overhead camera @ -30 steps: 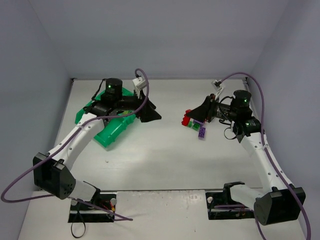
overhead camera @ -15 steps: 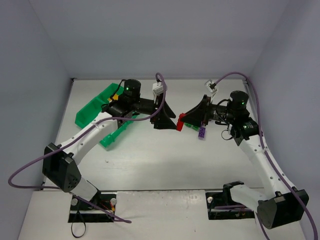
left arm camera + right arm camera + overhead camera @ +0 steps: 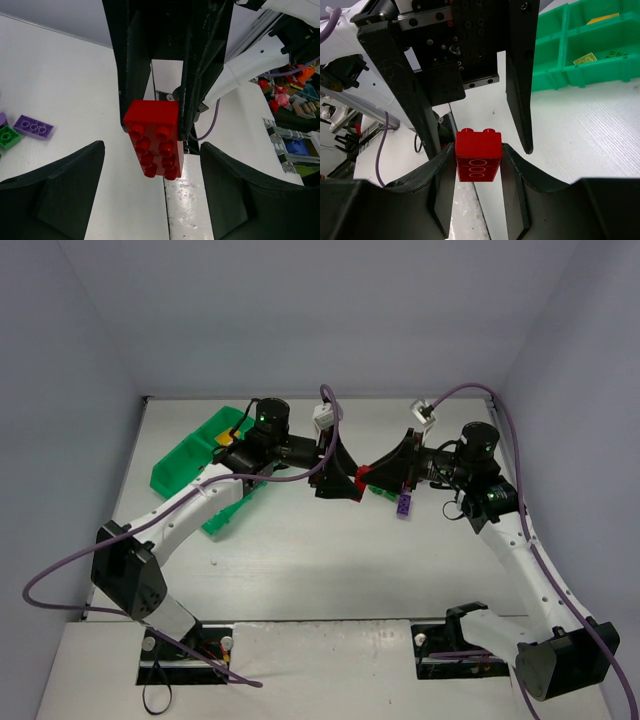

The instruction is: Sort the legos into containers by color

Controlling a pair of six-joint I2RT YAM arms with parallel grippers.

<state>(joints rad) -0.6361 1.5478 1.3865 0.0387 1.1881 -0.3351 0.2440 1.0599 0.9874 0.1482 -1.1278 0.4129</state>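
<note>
The left gripper [image 3: 345, 483] has come over from the tray [image 3: 175, 468], wide open. The right gripper [image 3: 380, 475] squeezes the red brick [image 3: 478, 161] in the air. Left should close first, then right lets go.

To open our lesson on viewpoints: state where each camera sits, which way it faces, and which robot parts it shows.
Top external: above and behind the bases, looking down on the table; left arm and right arm show.
Left wrist: on the left arm, facing the right gripper; its own open fingers frame the bottom.
Right wrist: facing the left gripper and green tray; own fingers show.
Shared: all views show the red brick held by the right gripper.
</note>
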